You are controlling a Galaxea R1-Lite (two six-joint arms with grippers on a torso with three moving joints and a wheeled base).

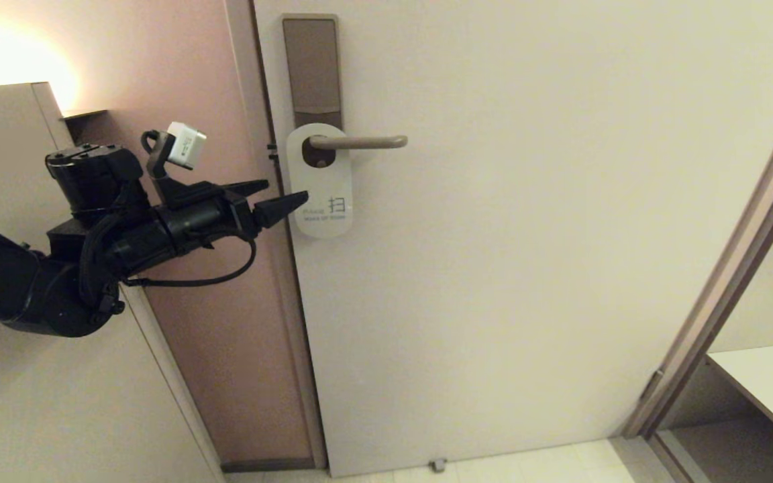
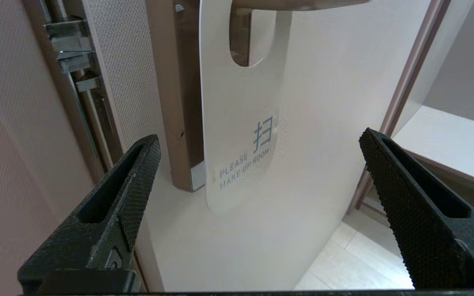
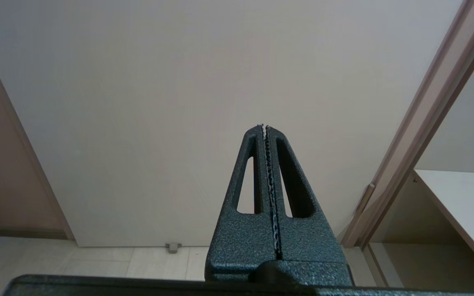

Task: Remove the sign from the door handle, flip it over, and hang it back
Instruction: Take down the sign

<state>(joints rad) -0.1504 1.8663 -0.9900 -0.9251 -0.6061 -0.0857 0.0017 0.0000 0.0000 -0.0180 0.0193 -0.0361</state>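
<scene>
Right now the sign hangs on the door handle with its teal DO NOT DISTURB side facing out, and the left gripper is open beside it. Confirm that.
Not quite. The sign shows its white side, printed PLEASE MAKE UP ROOM, as the left wrist view makes plain. The rest holds: it hangs on the door handle, and the left gripper is open beside it.

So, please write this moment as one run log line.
left pincer: open, beside sign | sign: white side out, on door handle | right pincer: shut, parked
</scene>
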